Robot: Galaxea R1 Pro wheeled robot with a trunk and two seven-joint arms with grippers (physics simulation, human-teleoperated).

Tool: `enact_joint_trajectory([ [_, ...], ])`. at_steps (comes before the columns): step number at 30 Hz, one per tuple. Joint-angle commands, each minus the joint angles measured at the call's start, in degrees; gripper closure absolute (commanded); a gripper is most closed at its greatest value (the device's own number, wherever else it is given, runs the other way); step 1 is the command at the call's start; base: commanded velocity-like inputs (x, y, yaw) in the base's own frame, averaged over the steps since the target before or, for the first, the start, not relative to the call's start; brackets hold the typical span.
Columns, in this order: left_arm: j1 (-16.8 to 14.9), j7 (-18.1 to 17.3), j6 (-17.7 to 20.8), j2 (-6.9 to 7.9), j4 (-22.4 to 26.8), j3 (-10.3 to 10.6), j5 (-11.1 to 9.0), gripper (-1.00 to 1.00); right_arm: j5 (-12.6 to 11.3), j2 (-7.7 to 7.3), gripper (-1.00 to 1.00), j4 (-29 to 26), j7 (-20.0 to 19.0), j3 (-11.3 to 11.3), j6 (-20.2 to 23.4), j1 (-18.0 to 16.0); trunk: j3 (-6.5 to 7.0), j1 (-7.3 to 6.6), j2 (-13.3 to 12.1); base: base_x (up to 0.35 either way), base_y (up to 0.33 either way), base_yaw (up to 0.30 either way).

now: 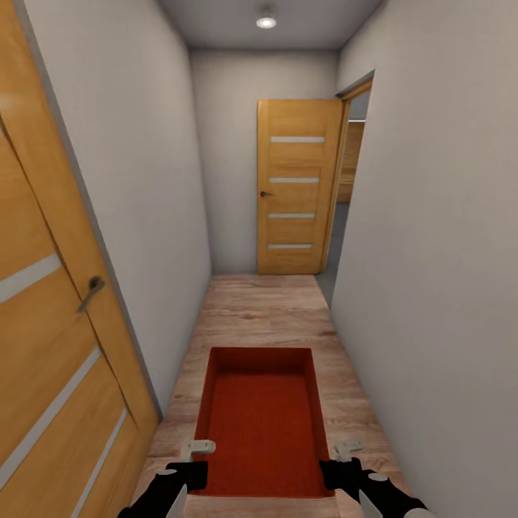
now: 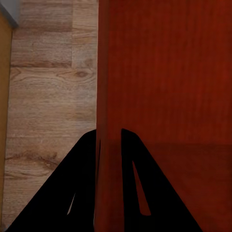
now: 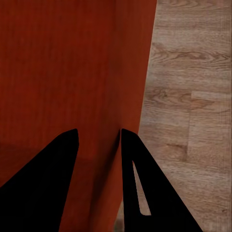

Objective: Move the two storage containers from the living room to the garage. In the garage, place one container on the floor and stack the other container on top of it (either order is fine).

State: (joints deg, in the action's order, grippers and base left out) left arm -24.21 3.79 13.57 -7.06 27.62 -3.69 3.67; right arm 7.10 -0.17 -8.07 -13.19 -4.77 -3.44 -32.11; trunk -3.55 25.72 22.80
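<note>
One orange-red storage container (image 1: 262, 424), topless with a finely ribbed inside, is held level in front of me above the light wood-plank floor (image 1: 259, 309). My left gripper (image 1: 193, 466) is shut on its left wall near the corner closest to me. In the left wrist view the gripper (image 2: 110, 140) has its black fingers (image 2: 82, 164) on either side of that wall (image 2: 108, 96). My right gripper (image 1: 337, 466) is shut on the right wall, and in the right wrist view the gripper (image 3: 99, 140) pinches the wall (image 3: 130, 72) the same way.
I am in a narrow corridor between pale grey walls (image 1: 144, 180). A wooden door (image 1: 43, 309) stands close at the left. At the far end, an open wooden door (image 1: 296, 187) stands beside a doorway (image 1: 344, 216) on the right. A ceiling light (image 1: 266, 21) is on.
</note>
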Motion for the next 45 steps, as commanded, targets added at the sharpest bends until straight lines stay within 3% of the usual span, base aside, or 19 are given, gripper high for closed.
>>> enact_joint_trajectory([
  [1,0.0,-0.1,0.3,2.93,0.0,-2.5,-0.7,1.0,-0.2,-1.23,1.0,-0.1,-1.9,0.1,-1.4,-0.1,-0.12,0.07,0.1,0.325,0.0,0.0],
  [45,0.0,-0.1,0.2,2.7,-0.1,-2.4,-0.7,1.0,-0.2,-1.15,1.0,0.0,-1.9,0.2,-1.4,-0.1,-0.12,0.07,0.1,0.325,0.0,0.0],
])
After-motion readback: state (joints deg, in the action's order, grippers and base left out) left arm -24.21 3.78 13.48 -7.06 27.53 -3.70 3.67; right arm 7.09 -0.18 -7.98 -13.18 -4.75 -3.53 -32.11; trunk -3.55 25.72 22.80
